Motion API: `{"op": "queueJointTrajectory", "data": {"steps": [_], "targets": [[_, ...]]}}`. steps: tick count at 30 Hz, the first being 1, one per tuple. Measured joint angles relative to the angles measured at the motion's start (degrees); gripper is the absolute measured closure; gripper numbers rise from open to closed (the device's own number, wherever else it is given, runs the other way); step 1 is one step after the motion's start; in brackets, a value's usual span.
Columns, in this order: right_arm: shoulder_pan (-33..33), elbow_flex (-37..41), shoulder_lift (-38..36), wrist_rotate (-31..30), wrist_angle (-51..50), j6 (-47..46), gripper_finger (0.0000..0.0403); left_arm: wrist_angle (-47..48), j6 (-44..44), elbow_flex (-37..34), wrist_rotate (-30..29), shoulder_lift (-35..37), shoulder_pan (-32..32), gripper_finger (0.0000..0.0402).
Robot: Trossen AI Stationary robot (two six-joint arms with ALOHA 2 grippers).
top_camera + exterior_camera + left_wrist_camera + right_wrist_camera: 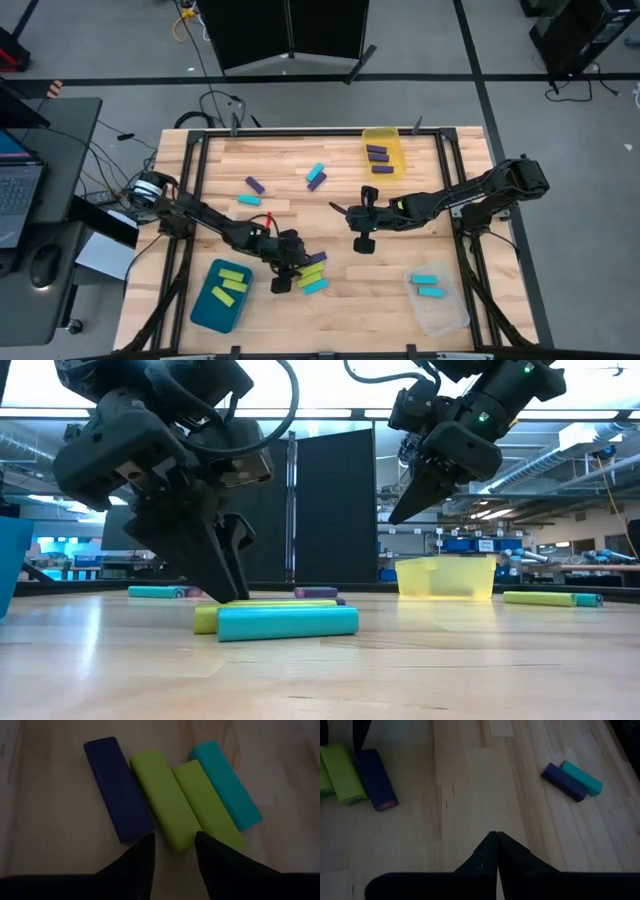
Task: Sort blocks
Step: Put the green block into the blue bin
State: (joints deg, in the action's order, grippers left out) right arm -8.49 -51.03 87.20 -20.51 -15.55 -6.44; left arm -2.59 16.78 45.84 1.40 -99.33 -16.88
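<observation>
The blocks, four small flat plastic bars (170, 800) bunched at the table's near-left, sit under my left gripper (174, 851), part-open and empty, so I'd straddle only one lime bar (164, 797), squarely.

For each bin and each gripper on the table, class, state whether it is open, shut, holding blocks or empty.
Left gripper: open, over four blocks.
Right gripper: shut, empty.
Yellow bin: three purple blocks.
Teal bin: three green blocks.
Clear bin: two cyan blocks.
</observation>
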Motion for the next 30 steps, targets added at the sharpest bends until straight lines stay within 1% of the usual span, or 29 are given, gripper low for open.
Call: {"op": "queueJointTrajectory", "data": {"steps": [8,12,15,18,20,27,30], "targets": [[0.04,0.00,0.00,0.00,0.00,0.13,0.0388,0.76,1.67,0.17,-4.91,-0.04,1.51,0.0252],[0.04,0.00,0.00,0.00,-0.01,0.13,0.0387,2.12,1.05,-0.02,-4.52,1.31,2.66,0.0252],[0.04,0.00,0.00,0.00,-0.02,0.13,0.0387,2.64,-1.11,-0.15,-4.09,2.61,2.70,0.0252],[0.04,0.00,0.01,0.00,-0.03,0.16,0.0387,0.64,-2.15,0.00,-2.74,3.45,2.28,0.0252],[0.04,0.00,0.02,0.00,-0.02,0.16,0.0387,1.03,-2.84,-0.09,-2.15,3.28,2.12,0.0252],[0.04,0.00,0.02,0.00,-0.01,0.16,0.0388,-1.96,-3.06,0.04,-3.05,3.30,2.19,0.0252],[0.04,0.00,0.02,0.00,0.00,0.16,0.0387,-2.84,-3.08,1.20,-2.99,3.32,2.25,0.0252]]}}
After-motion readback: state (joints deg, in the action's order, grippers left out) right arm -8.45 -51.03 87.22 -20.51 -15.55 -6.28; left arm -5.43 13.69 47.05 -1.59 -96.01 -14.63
